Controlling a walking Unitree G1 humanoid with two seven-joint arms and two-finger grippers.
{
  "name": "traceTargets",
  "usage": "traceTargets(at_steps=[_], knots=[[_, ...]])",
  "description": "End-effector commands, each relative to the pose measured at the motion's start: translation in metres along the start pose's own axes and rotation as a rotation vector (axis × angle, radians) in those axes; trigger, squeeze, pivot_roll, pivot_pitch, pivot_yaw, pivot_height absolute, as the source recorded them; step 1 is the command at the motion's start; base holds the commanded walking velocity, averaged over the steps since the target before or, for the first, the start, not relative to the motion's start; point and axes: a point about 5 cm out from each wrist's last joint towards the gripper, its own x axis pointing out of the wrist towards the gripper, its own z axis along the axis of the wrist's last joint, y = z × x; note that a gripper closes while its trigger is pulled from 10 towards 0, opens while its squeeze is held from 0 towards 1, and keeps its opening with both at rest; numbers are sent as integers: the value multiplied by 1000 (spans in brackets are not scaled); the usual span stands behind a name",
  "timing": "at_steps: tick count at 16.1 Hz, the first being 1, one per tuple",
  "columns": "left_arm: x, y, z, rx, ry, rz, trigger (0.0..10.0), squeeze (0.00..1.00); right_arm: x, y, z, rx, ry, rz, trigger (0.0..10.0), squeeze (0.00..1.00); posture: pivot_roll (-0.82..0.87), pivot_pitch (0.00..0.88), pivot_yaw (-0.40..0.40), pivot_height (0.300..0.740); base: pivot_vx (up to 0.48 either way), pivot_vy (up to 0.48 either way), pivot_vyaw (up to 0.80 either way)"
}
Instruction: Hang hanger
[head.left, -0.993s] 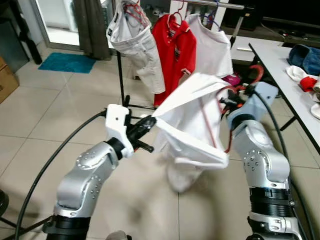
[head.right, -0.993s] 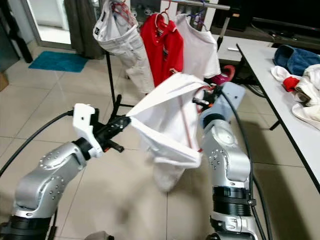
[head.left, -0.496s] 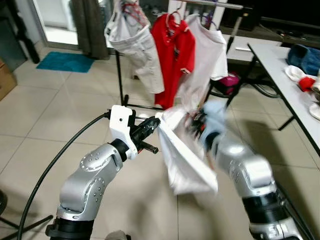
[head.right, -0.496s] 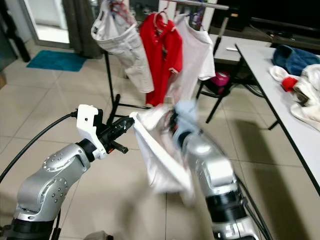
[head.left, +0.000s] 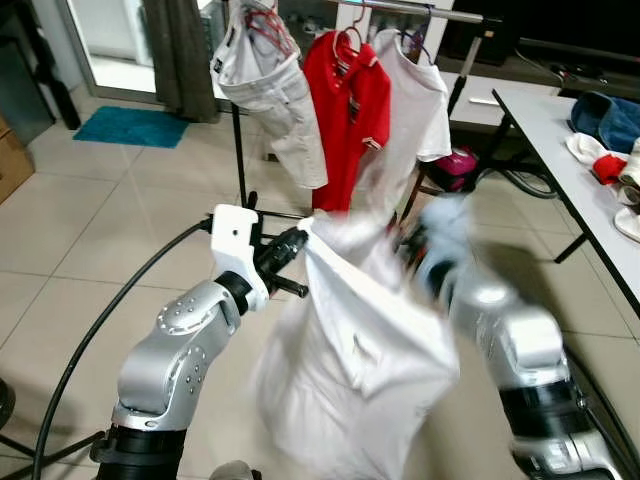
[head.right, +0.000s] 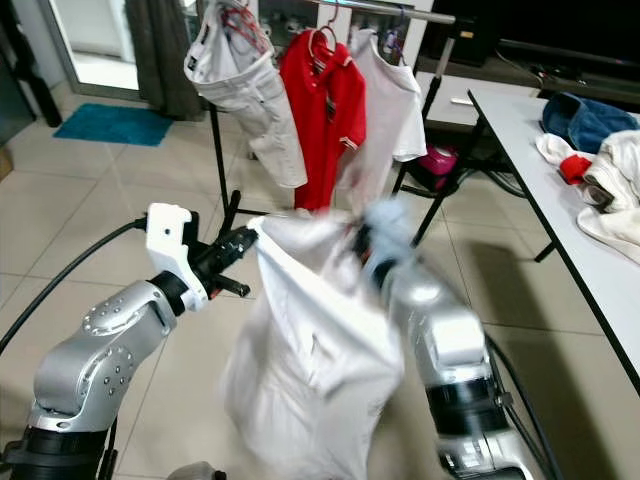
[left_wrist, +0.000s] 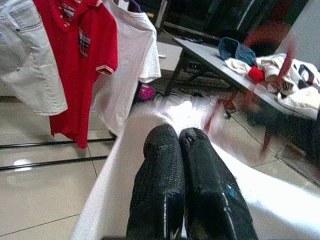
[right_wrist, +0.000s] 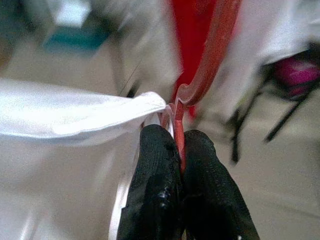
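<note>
A white shirt (head.left: 355, 360) hangs loose and blurred between my two arms. My left gripper (head.left: 292, 246) is shut on the shirt's edge, and in the left wrist view its fingers (left_wrist: 165, 165) press together over white cloth. My right gripper (right_wrist: 175, 132) is shut on a red hanger (right_wrist: 210, 55) threaded into the shirt's collar. The right arm (head.left: 500, 330) is smeared by motion. Behind stands a clothes rack with a metal rail (head.left: 420, 10), carrying white shorts (head.left: 270, 90), a red polo (head.left: 350, 110) and a white T-shirt (head.left: 412, 110).
A grey table (head.left: 545, 125) runs along the right, with a blue garment (head.left: 605, 108) and white and red clothes on it. A teal mat (head.left: 135, 125) lies on the tiled floor far left. Something pink (head.left: 460, 162) sits low behind the rack.
The shirt, earlier stretched taut between the grippers, now sags and billows downward. My right arm has swung quickly, inward and then back out. The left gripper has stayed nearly in place.
</note>
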Motion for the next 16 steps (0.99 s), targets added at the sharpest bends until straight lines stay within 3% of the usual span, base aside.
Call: traceTargets(at_steps=[1,4,7,9,11,13,14,15,16], knots=[[1,-6,2,12,-1,-25,0,0,-2,-8,18,16,-88,-41,10000,0,3,0,-92,740,0,0,0],[3,-6,2,15,2,-26,0,0,-5,21,-3,-61,34,169,10000,0,6,0,-96,740,0,0,0],[3,-6,3,17,0,-30,0,0,-5,28,-11,-52,56,195,10000,0,8,0,-98,740,0,0,0],[4,-9,2,17,1,-45,0,0,-7,35,-15,-95,82,258,10000,0,7,0,-98,740,0,0,0],[6,-3,9,28,-48,23,0,0,-9,34,-13,-101,69,268,10000,0,6,0,-98,740,0,0,0],[6,7,14,33,-80,99,0,0,-15,38,-25,-191,160,375,10000,0,4,0,-97,740,0,0,0],[6,13,16,37,-92,137,0,0,-23,37,-42,-283,270,448,10000,0,4,0,-97,740,0,0,0],[5,17,17,44,-97,157,0,0,-29,30,-57,-347,365,453,10000,0,3,0,-98,740,0,0,0],[5,18,18,46,-98,162,0,0,-29,22,-60,-361,387,412,10000,0,2,0,-97,740,0,0,0]])
